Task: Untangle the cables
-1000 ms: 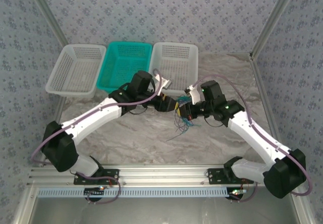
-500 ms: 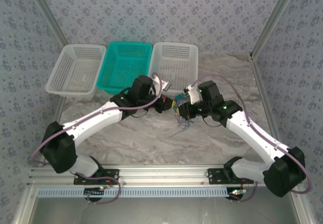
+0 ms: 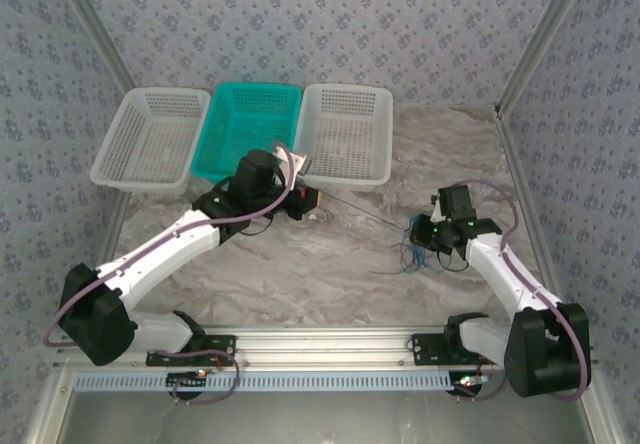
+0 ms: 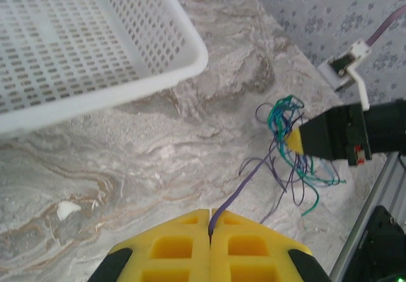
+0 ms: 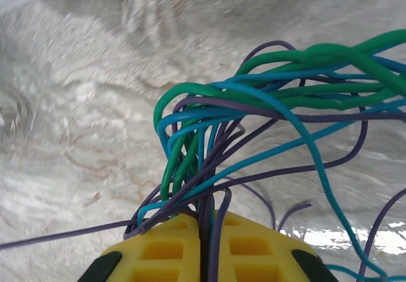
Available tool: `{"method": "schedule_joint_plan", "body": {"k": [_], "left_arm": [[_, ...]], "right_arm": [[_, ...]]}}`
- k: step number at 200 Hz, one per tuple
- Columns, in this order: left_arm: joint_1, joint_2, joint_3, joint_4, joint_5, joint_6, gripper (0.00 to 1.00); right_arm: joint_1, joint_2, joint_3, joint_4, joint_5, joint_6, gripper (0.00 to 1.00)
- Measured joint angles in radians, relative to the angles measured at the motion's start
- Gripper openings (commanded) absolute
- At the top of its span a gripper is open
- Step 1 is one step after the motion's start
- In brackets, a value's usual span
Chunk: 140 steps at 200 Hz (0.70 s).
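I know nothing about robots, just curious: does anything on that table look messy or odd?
Yes, the cables: green, blue and purple wires tangled in a bunch pinched by the right gripper. One purple wire stretches from it to the shut left gripper.

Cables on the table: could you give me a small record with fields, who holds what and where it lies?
left fingers: closed on one purple cable
right fingers: closed on the cable bundle
purple cable path: runs from the left fingers across to the bundle
bundle colours: green, teal-blue, purple; loose loops hang toward the table
row of baskets: far side; white, teal, white
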Motion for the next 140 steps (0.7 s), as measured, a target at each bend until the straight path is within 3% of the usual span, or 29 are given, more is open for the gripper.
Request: {"method": "schedule_joint_plan", "body": {"k": [18,42,54,81,103,140], "left_arm": [[0.008,-0.001,-0.008,-0.002,-0.004,-0.014,0.00],[0.038,-0.013,-0.014,0.023,-0.001,-0.040,0.00],[0.048,-0.019,-0.014,0.037,0.017,-0.043,0.00],[0.048,-0.015,-0.013,0.066,0.075,-0.050,0.00],[0.030,0.008,-0.013,0.075,0.093,-0.050,0.00],[0.001,0.022,-0.013,0.074,0.095,-0.050,0.00]], "right_arm": [[-0.052,0.018,-0.010,-0.009,0.018,0.021,0.18],[-0.075,0.027,-0.013,-0.069,0.018,0.042,0.47],[-0.071,0.026,-0.003,-0.090,-0.001,0.044,0.55],[-0.027,0.010,0.065,-0.121,-0.029,0.056,0.59],[-0.001,-0.005,0.131,-0.106,-0.043,0.109,0.73],[0.022,0.032,0.144,-0.031,-0.038,0.194,0.75]]}}
